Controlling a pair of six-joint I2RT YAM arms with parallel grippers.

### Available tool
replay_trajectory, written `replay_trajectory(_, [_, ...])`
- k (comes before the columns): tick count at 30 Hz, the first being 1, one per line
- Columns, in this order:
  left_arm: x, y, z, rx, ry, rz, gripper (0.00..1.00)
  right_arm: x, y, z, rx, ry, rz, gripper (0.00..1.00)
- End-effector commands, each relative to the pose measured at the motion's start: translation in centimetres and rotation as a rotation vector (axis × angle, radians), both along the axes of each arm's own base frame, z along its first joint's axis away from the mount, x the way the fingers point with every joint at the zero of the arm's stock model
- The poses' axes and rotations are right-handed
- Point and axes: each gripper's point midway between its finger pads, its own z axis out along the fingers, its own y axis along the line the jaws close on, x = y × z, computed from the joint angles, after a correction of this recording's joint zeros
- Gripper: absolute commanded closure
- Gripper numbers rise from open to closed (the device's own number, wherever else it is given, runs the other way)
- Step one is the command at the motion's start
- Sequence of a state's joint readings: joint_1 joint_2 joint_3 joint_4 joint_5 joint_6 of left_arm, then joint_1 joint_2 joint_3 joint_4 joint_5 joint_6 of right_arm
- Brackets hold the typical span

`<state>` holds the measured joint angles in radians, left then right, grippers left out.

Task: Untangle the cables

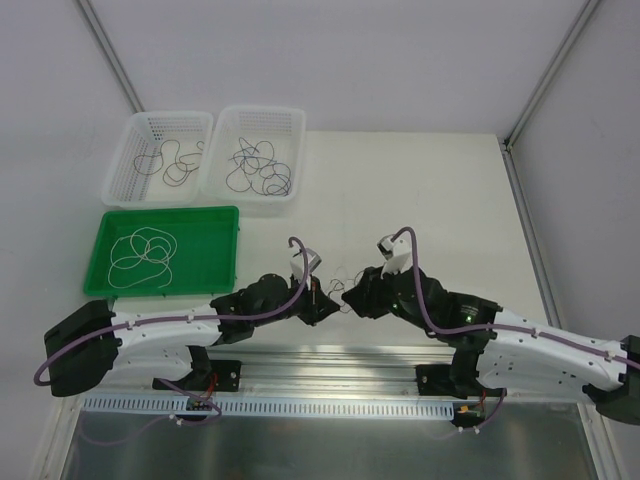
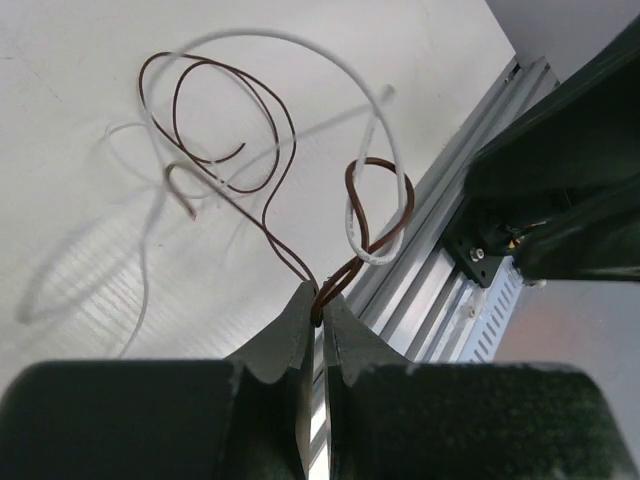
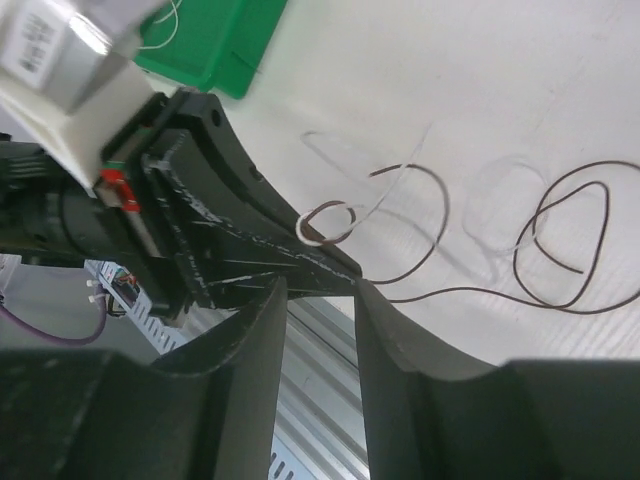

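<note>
A brown cable point(image 2: 283, 130) and a white cable point(image 2: 300, 40) lie looped together on the white table near its front edge. My left gripper point(image 2: 320, 305) is shut on the brown cable, pinching a doubled strand at its fingertips. The white cable hooks through a small brown loop point(image 2: 385, 165) just beyond them. My right gripper point(image 3: 320, 288) is open with nothing between its fingers, facing the left gripper's fingers point(image 3: 300, 250) almost tip to tip. From above, the left gripper point(image 1: 322, 300) and the right gripper point(image 1: 350, 295) meet over the tangle point(image 1: 338, 283).
Two white baskets point(image 1: 120, 165) point(image 1: 225, 185) at the back left hold dark cables. A green tray point(image 1: 165, 212) in front of them holds a white cable point(image 1: 145, 255). An aluminium rail point(image 1: 330, 360) runs along the table's near edge.
</note>
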<state>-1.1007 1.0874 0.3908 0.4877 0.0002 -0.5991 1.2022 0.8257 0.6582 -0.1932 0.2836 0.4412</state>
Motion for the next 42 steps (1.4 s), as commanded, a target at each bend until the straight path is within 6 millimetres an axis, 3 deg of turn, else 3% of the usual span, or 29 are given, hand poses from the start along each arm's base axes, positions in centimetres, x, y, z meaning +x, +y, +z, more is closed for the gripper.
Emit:
replay_trajectory(1, [-0.4, -1.3, 1.9, -0.035, -0.038, -0.056, 1.00, 0.6, -1.5, 4.7, 0.045, -0.100, -0.024, 0.63])
replay_trajectory(5, [-0.6, -1.6, 2.3, -0.039, -0.044, -0.077, 1.00, 0.8, -2.4, 5.0, 0.019, -0.130, -0.029, 0.62])
replay_trajectory(17, [-1.6, -1.7, 2.6, -0.053, -0.048, -0.136, 1.00, 3.0, -4.0, 2.1, -0.089, -0.097, -0.117, 0.62])
replay_trajectory(23, [-1.8, -1.5, 3.3, -0.075, -0.053, -0.141, 1.00, 3.3, -3.8, -0.8, -0.142, -0.110, -0.013, 0.63])
replay_trajectory(27, [-2.1, -1.6, 3.6, -0.081, -0.048, -0.155, 1.00, 2.8, -2.8, -1.7, -0.135, -0.136, 0.084, 0.62])
replay_trajectory(35, [-2.6, -1.8, 4.4, -0.102, -0.044, -0.185, 1.00, 3.9, -2.2, -3.1, -0.132, -0.178, 0.095, 0.61])
replay_trajectory(37, [-2.6, -1.9, 4.6, -0.107, -0.044, -0.187, 1.00, 4.1, -2.3, -3.6, -0.142, -0.177, 0.089, 0.64])
replay_trajectory(42, [-2.9, -2.0, 4.5, -0.108, -0.034, -0.202, 1.00, 4.2, -1.8, -3.0, -0.115, -0.218, 0.113, 0.88])
